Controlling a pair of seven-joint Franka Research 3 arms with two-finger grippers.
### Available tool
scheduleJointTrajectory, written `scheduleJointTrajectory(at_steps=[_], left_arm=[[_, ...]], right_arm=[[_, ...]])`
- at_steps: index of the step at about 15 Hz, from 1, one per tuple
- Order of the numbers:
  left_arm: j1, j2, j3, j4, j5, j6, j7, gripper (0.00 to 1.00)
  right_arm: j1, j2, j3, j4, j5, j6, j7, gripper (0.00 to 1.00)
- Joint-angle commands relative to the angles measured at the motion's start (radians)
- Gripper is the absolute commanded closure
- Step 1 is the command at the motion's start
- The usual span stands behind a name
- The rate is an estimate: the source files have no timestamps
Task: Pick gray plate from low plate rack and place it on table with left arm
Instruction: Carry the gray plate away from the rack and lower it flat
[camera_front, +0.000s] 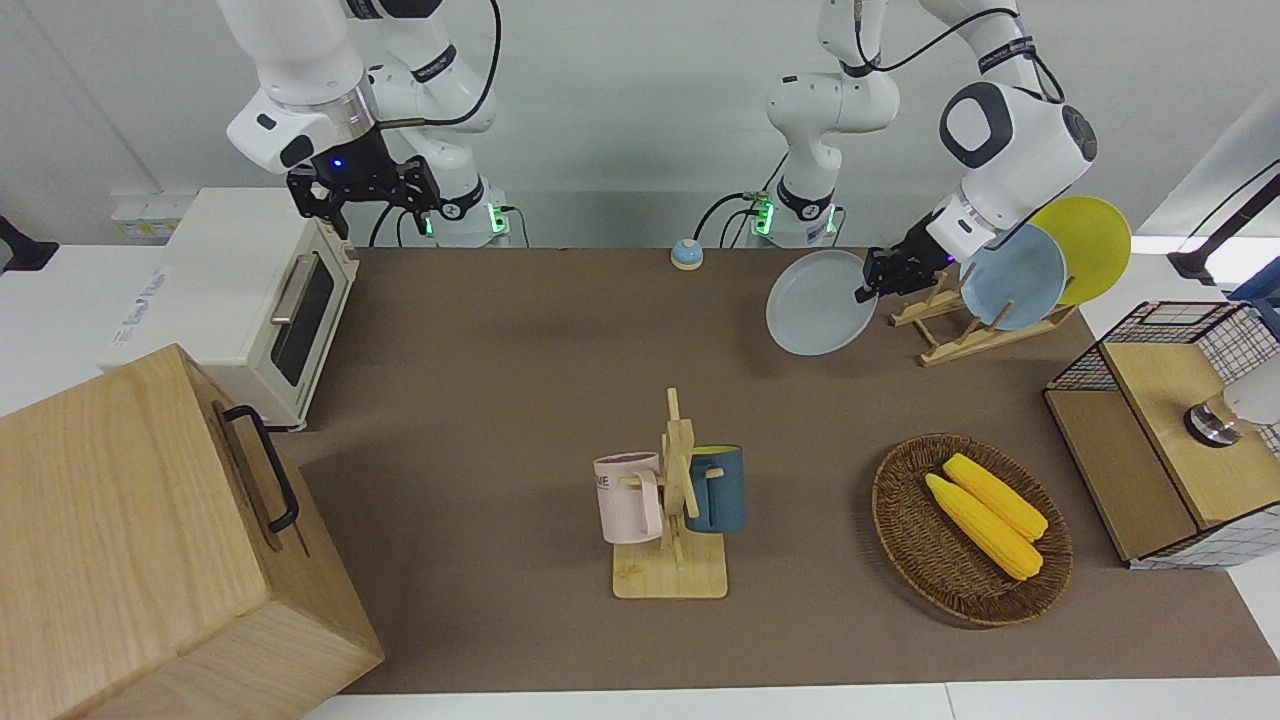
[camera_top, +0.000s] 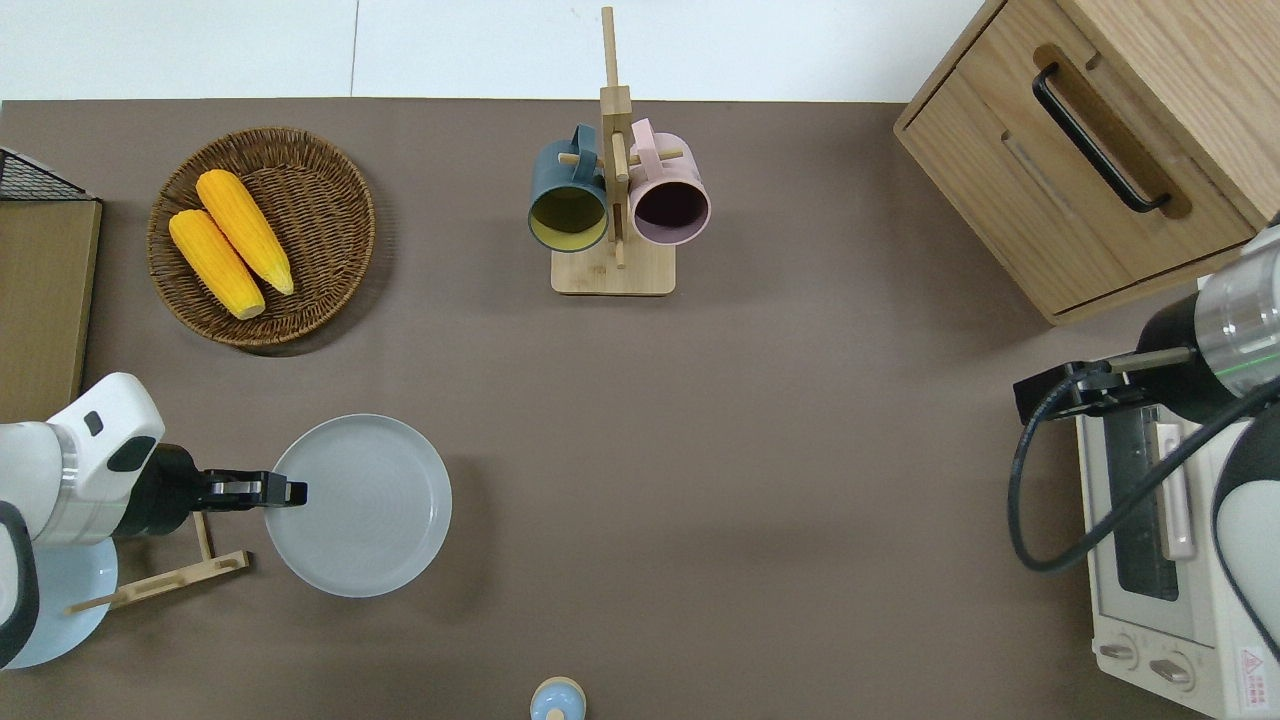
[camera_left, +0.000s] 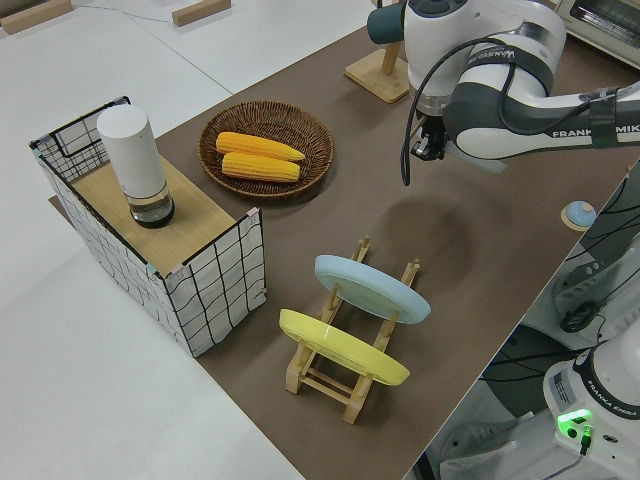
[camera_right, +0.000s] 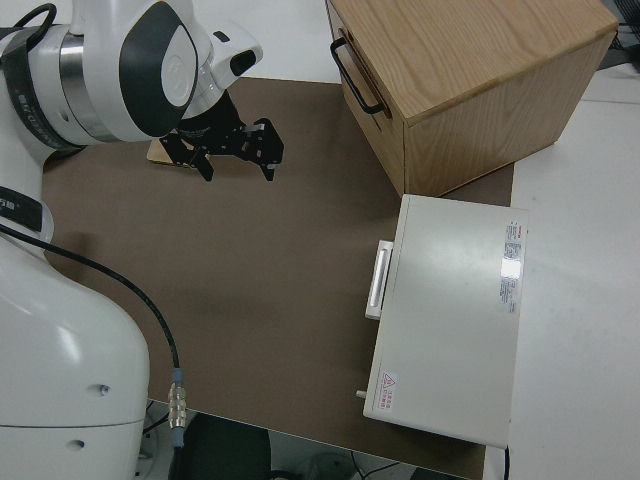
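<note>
Along the tabletop (camera_top: 760, 450) edge nearest the robots, a small blue bell (camera_top: 557, 700) is seen at about the middle, and a white toaster oven (camera_top: 1165, 560) sits at the corner toward the right arm's end. At the opposite end of that edge the low wooden plate rack (camera_front: 965, 322) stands, with a sky-blue plate (camera_front: 1015, 277) and a yellow plate (camera_front: 1088, 245) propped in its slots. The gray plate (camera_top: 360, 505) is out of the rack and is held in the air by the left gripper (camera_top: 282, 492), whose fingers are clamped on the plate's rim at the side toward the rack. As the overhead view shows, the plate is carried roughly level over bare mat just beside the rack, toward the middle of the tabletop, and its shadow is cast on the mat below. The plate's underside is clear of the mat. The right arm is parked, with the fingers of its gripper (camera_right: 236, 150) spread apart and nothing between them. Farther from the robots, a woven basket (camera_top: 330, 180) holding two ears of corn (camera_top: 230, 242) lies near the far edge toward the left arm's end. A wooden mug tree (camera_top: 615, 200) with a dark blue mug (camera_top: 568, 195) and a pink mug (camera_top: 668, 195) stands at the middle of the far edge. A wooden drawer box (camera_top: 1090, 150) with a black handle fills the far corner toward the right arm's end.
</note>
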Motion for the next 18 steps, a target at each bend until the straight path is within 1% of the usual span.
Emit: scheduleJointTrajectory(at_steps=[1, 3, 5, 8, 11, 13, 15, 16, 18], left_arm=[[-0.010, -0.026, 0.005, -0.099, -0.077, 0.094, 0.073, 0.89], [-0.033, -0.024, -0.011, -0.155, -0.097, 0.171, 0.073, 0.89], [-0.050, -0.023, -0.011, -0.180, -0.109, 0.199, 0.088, 0.89], [-0.050, -0.003, -0.011, -0.205, -0.131, 0.208, 0.139, 0.89], [-0.050, 0.015, -0.011, -0.206, -0.132, 0.211, 0.151, 0.88], [-0.048, 0.025, -0.009, -0.206, -0.132, 0.211, 0.170, 0.84], [-0.048, 0.031, -0.009, -0.206, -0.131, 0.213, 0.171, 0.77], [-0.047, 0.034, -0.009, -0.205, -0.131, 0.214, 0.171, 0.76], [-0.045, 0.040, -0.009, -0.203, -0.131, 0.219, 0.171, 0.58]], right_arm=[[-0.024, -0.002, 0.021, 0.007, -0.006, -0.011, 0.012, 0.017], [-0.024, -0.002, 0.021, 0.006, -0.006, -0.011, 0.012, 0.017], [-0.024, -0.002, 0.021, 0.007, -0.006, -0.011, 0.012, 0.017], [-0.024, -0.004, 0.021, 0.007, -0.006, -0.011, 0.012, 0.017], [-0.024, -0.002, 0.021, 0.007, -0.006, -0.011, 0.012, 0.017], [-0.024, -0.002, 0.021, 0.007, -0.006, -0.011, 0.012, 0.017], [-0.024, -0.002, 0.021, 0.006, -0.006, -0.011, 0.012, 0.017], [-0.024, -0.002, 0.021, 0.006, -0.006, -0.011, 0.012, 0.017], [-0.024, -0.002, 0.021, 0.007, -0.006, -0.011, 0.012, 0.017]])
